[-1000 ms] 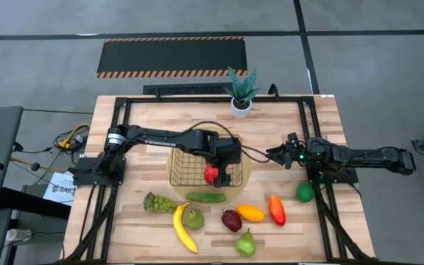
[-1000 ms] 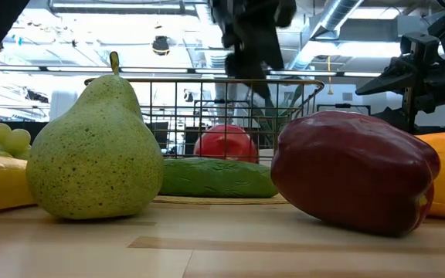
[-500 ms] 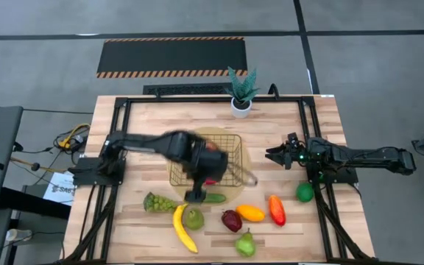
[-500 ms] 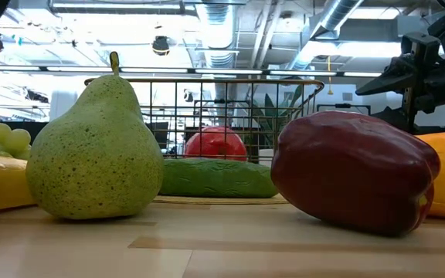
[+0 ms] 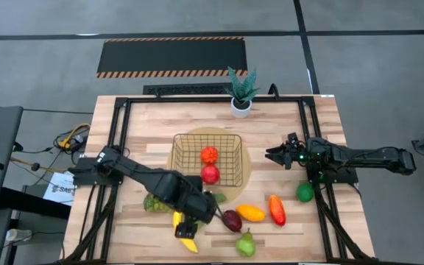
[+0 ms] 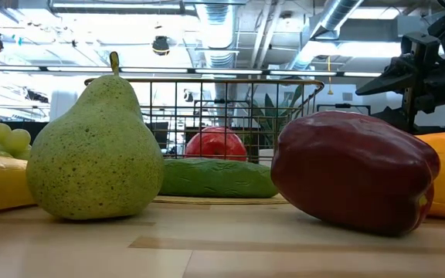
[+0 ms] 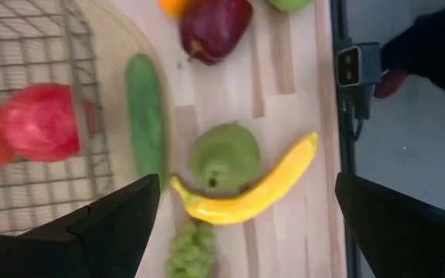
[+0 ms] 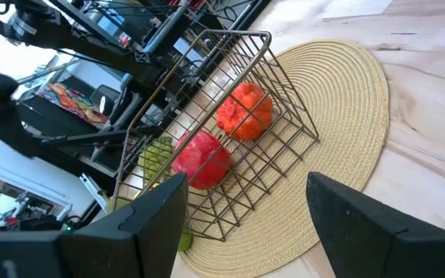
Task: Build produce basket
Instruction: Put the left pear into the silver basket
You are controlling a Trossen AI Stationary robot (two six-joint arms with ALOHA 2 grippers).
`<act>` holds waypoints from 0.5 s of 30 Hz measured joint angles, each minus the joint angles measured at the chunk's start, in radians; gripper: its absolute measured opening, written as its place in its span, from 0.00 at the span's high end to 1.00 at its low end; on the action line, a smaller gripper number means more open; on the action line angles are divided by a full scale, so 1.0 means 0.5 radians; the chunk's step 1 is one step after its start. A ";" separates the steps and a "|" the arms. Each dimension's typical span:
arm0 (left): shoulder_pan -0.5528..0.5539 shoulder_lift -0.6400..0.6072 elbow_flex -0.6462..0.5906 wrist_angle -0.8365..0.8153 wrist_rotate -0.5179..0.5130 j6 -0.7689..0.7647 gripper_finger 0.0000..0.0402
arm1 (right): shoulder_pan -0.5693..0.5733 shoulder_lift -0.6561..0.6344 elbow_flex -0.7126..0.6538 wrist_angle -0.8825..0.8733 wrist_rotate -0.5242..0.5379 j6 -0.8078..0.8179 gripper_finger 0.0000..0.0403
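Note:
The square gold wire basket (image 5: 206,158) stands on a round tan mat (image 5: 246,171). A red apple (image 5: 210,174) and an orange-red piece (image 5: 209,154) lie inside it. My left gripper (image 5: 186,230) hovers open near the table's near edge, above the yellow banana (image 7: 253,191) and a speckled green pear (image 7: 224,157), touching neither. The cucumber (image 7: 145,116) lies along the mat's near rim, the green grapes (image 7: 191,249) beside the banana. My right gripper (image 5: 271,154) waits open to the right of the basket, which it faces (image 8: 247,185).
A dark red pepper (image 5: 232,220), an orange piece (image 5: 250,213), a red-orange piece (image 5: 277,210), a second green pear (image 5: 246,244) and a green round fruit (image 5: 305,192) lie on the near right of the table. A potted plant (image 5: 241,92) stands at the far edge.
My left gripper has swung from above the basket toward the table's near edge and now hangs over the banana and pear; it has left the low view. The red apple has stayed in the basket.

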 joint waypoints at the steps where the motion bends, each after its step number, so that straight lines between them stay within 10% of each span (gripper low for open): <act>1: -0.019 -0.006 -0.030 0.042 -0.018 -0.017 0.06 | 0.000 0.000 0.000 0.000 0.000 0.000 0.29; 15: -0.162 -0.027 -0.269 0.452 -0.165 -0.102 0.06 | 0.000 0.000 0.000 0.000 -0.001 0.049 0.29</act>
